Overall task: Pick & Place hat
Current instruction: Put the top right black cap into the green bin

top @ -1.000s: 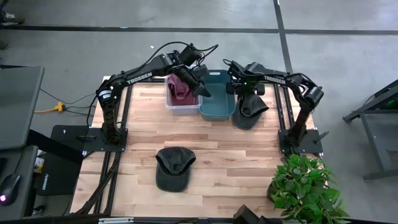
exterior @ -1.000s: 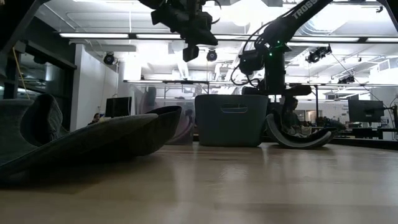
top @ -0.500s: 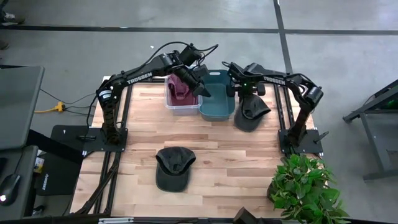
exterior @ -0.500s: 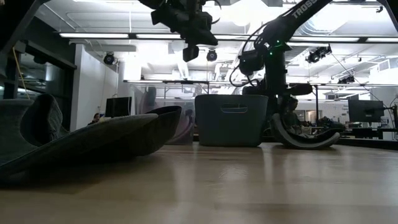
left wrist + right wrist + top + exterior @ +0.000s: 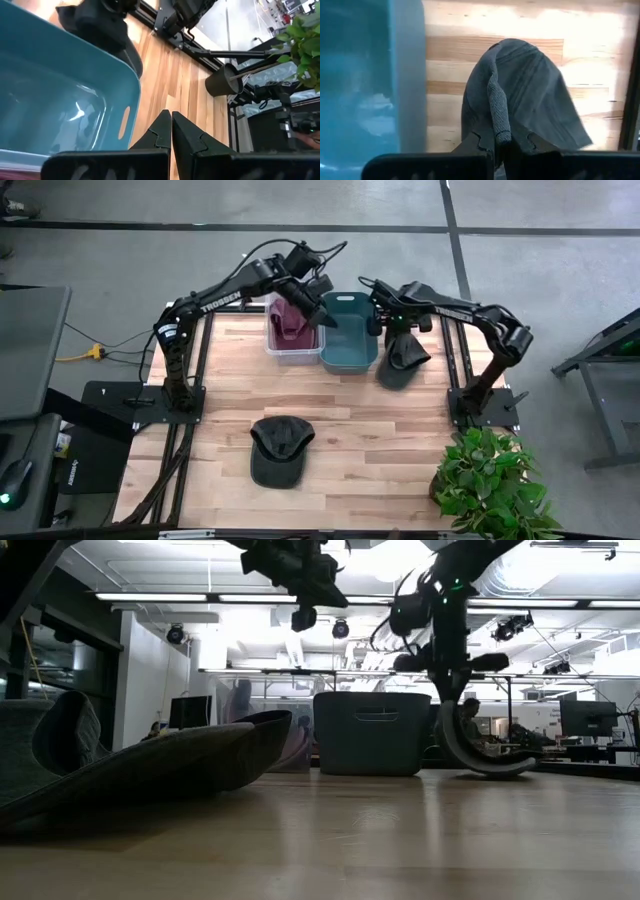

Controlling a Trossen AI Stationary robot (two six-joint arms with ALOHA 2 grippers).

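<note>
Beside teal bin (image 5: 349, 335), right pincer (image 5: 501, 142) has raised gray hat (image 5: 530, 97) higher.

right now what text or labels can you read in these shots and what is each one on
"TROSSEN" on the left arm, white letters along its upper link, in the high view.
White lettering on the right arm in the high view is too small to read.
Nothing readable on the teal bin, the clear bin, either hat or the plant.

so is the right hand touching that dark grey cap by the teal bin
Touching. In the right wrist view the right hand is clamped on a fold of the dark grey fabric cap, which hangs from its fingers beside the teal plastic bin.
</note>
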